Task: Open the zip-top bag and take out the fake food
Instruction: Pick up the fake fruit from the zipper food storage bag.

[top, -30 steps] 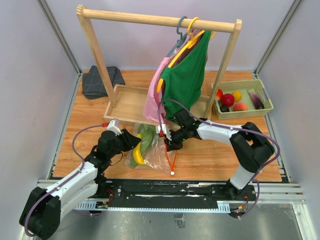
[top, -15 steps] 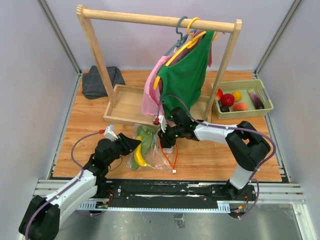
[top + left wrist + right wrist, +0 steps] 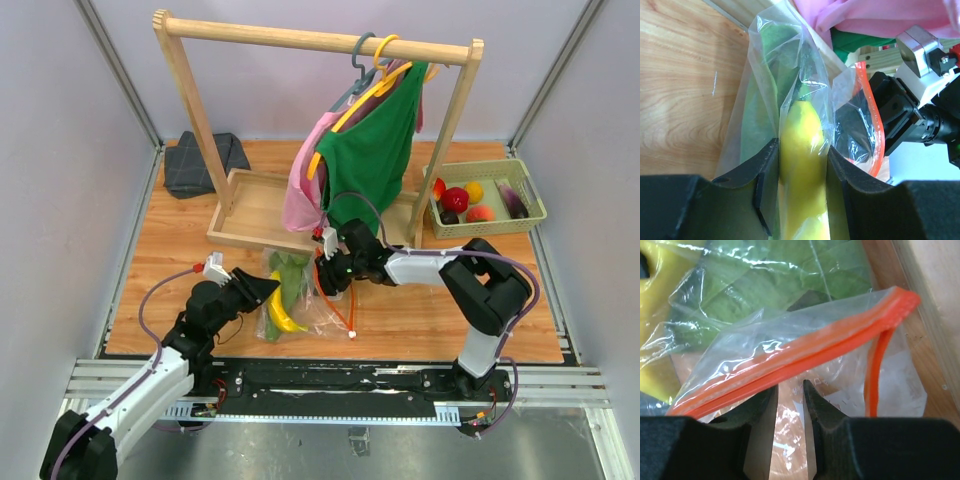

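Left gripper (image 3: 802, 152) was clamped on the yellow plastic banana (image 3: 800, 120) through the film of the clear crinkly zip-top bag (image 3: 325, 310), which lay on the wooden table (image 3: 170, 260) with green leafy pieces (image 3: 775, 285) inside. Right gripper (image 3: 790, 390) had its jaws partly open at the bag film just under the orange-red zip strip (image 3: 805, 352). Farther back, red round fake fruit (image 3: 456, 198) sat in a green plastic basket (image 3: 490, 230).

There's the clear zip-top bag (image 3: 328, 312), its zip strip (image 3: 805, 352) vivid orange-red, and a yellow banana (image 3: 800, 150) and green leafy pieces (image 3: 790, 280) show through. Pink garment (image 3: 303, 195), deep green garment (image 3: 375, 160).
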Motion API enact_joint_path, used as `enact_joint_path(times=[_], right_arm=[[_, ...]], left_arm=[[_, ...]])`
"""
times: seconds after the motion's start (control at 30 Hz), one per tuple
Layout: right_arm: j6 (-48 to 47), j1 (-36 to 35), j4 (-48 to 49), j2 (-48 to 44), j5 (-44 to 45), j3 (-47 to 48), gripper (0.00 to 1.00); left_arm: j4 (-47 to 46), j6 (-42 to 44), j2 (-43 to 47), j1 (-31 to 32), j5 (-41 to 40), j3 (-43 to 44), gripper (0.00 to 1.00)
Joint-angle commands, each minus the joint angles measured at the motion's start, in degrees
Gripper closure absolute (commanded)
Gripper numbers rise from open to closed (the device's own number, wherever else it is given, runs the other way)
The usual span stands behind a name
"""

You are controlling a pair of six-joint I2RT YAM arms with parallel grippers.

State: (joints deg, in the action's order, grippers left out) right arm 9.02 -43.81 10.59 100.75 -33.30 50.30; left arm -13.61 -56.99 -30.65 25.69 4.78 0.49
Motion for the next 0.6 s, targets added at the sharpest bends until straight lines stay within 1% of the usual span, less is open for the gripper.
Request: enact_joint_path(times=[0.0, 0.17, 0.23, 0.27, 0.33, 0.4, 0.5, 0.57], right_arm=[[9.77, -0.09, 5.55, 3.9, -3.73, 1.18, 0.71], [11.25, 0.19, 9.58, 4.33, -13.26, 0.54, 0.7], [8.99, 0.28, 10.58, 3.31, -16.86, -0.55, 0.66], [7.51, 0.23, 10.78, 2.71, -17.84, -1.18, 0.63], [3.82, 0.21, 10.51, 2.06, -19.41, -1.72, 0.6], [0.08, -0.08, 8.42, 2.12, -20.2, -1.12, 0.59], [-5.21, -1.17, 2.79, 2.57, -16.57, 0.83, 0.61], [-6.56, -1.62, 1.66, 2.99, -14.97, 1.46, 0.63]], left_arm=[[1.13, -0.68, -1.61, 0.08, 0.3, -3.62, 0.8], [1.34, -0.76, -2.24, 0.06, -0.55, -2.97, 0.81], [1.37, -1.41, -1.94, 0.06, -1.76, -2.95, 0.82], [1.2, -1.76, -1.69, 0.07, -2.33, -3.03, 0.82], [0.44, -2.55, -1.46, 0.06, -3.11, -3.25, 0.83], [-0.27, -2.86, -1.43, 0.06, -3.47, -3.22, 0.83], [-0.75, -2.98, -1.42, 0.08, -3.52, -2.76, 0.84], [-0.95, -3.09, -1.36, 0.08, -3.37, -2.52, 0.84]])
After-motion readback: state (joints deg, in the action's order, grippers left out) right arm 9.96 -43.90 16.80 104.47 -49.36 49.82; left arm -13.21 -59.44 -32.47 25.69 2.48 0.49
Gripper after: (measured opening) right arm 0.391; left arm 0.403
